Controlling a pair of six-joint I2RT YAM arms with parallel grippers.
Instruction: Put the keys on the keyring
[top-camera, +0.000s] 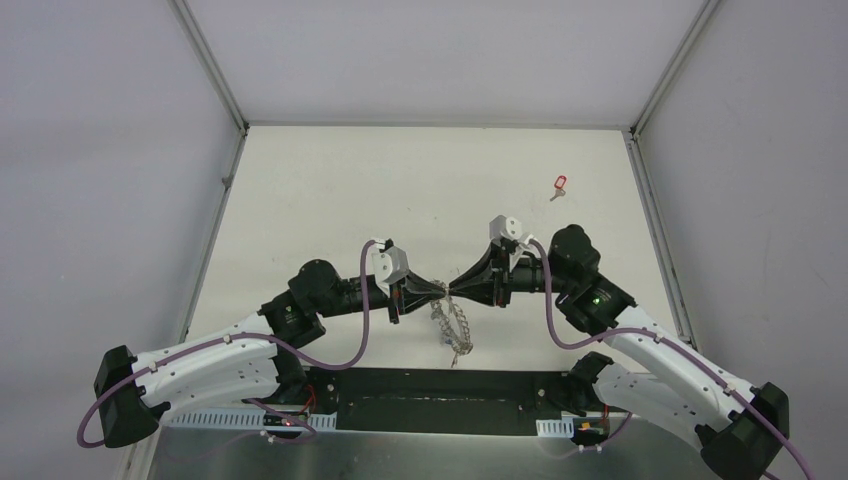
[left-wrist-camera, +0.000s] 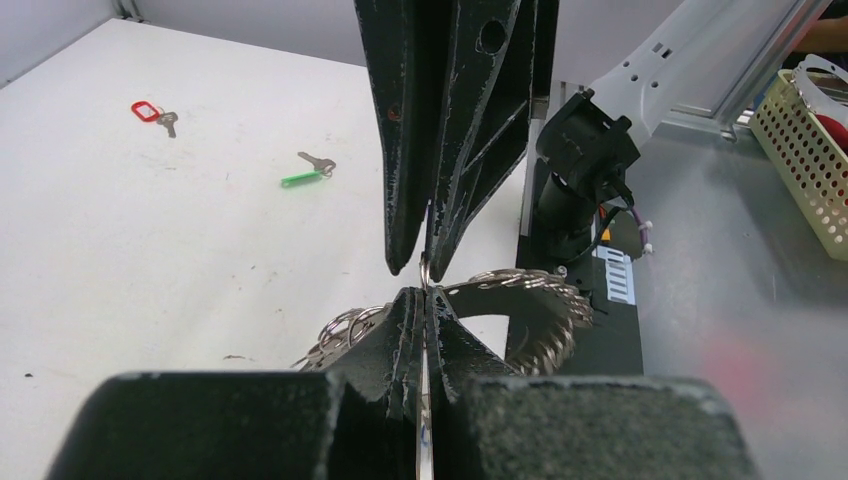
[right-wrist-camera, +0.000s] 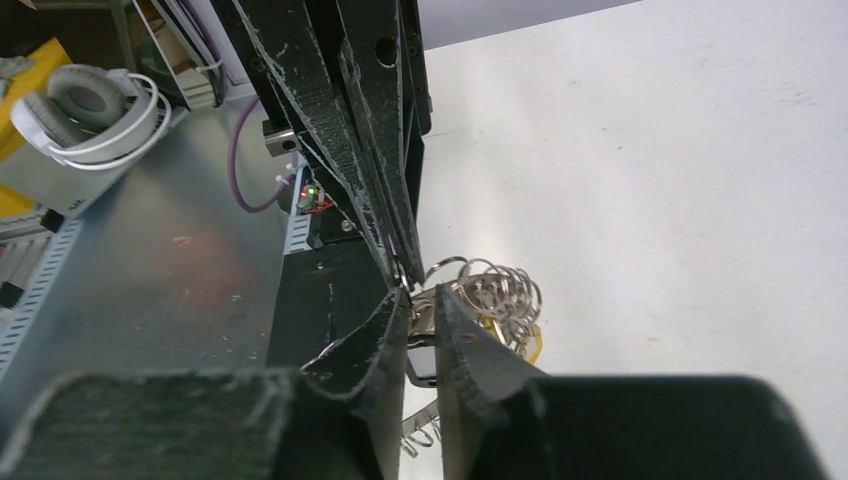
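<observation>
My two grippers meet tip to tip above the table's near edge. The left gripper is shut on a thin silver key seen edge-on, with a trace of blue low between its fingers. The right gripper has its jaws a little apart around the keyring's metal, not yet pinching it. A small split ring sits where the tips meet. The keyring hangs below them, fringed with silver rings. A red-tagged key and a green-tagged key lie on the table.
A yellow tag shows among the keyring's rings. A mesh basket and white headphones lie beyond the metal mounting plate. The right arm's base stands off to the right of the keyring. Grey walls enclose the table.
</observation>
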